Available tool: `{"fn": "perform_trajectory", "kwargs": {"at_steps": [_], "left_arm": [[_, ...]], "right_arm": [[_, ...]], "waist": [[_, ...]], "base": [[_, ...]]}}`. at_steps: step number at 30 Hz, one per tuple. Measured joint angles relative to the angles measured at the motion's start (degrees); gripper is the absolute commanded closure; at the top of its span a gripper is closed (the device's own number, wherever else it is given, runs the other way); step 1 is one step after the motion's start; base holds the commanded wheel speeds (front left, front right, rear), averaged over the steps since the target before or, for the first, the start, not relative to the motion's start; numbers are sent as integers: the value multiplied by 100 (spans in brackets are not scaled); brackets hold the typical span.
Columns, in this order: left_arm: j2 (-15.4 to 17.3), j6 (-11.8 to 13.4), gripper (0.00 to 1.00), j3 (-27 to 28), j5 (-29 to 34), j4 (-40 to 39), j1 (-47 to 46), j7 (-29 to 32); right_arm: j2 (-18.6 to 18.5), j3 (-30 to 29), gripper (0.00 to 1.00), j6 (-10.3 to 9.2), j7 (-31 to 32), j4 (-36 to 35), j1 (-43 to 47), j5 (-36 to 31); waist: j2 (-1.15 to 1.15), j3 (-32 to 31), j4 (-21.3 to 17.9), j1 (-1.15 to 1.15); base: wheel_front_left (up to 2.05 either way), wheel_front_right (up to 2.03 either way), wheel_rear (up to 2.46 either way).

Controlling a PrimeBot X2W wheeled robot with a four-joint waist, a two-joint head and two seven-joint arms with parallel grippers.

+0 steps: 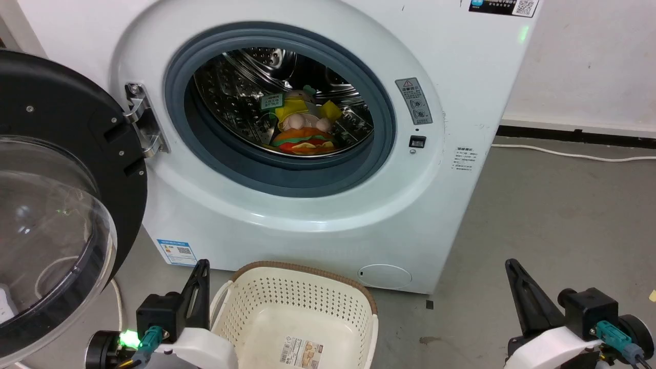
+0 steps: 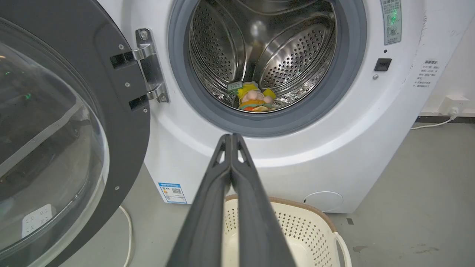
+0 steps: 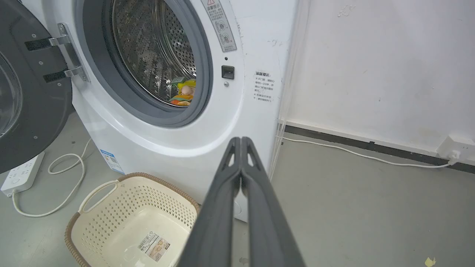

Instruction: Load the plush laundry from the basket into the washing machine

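The plush laundry [image 1: 302, 130], a pink figure with yellow sleeves on a hamburger bun, lies on the floor of the steel drum inside the white washing machine [image 1: 461, 102]; the plush laundry [image 2: 255, 100] also shows through the grey gasket, and partly as the plush laundry [image 3: 183, 93]. The round glass door [image 1: 56, 205] hangs open at the left. The cream basket [image 1: 292, 302] stands on the floor before the washer, holding only its label sticker [image 1: 302, 352]. My left gripper [image 1: 202, 265] and right gripper [image 1: 511, 266] are both shut on nothing, raised above basket height and pointing level toward the washer.
A white power strip [image 3: 20, 174] with a looping cable lies on the grey floor left of the washer. Another white cable [image 3: 352, 152] runs along the wall to a socket [image 3: 454, 150] at the right. Open floor lies to the washer's right.
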Motion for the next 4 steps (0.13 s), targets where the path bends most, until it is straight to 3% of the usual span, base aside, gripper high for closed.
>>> {"fn": "perform_trajectory", "kwargs": {"at_steps": [4], "left_arm": [[-20,-1,100,41,31,-16,0,42]], "right_arm": [[0,9,100,0,26,-7,-7,-15]], "waist": [[0,1,-9,0]], "base": [[0,0,0]]}}
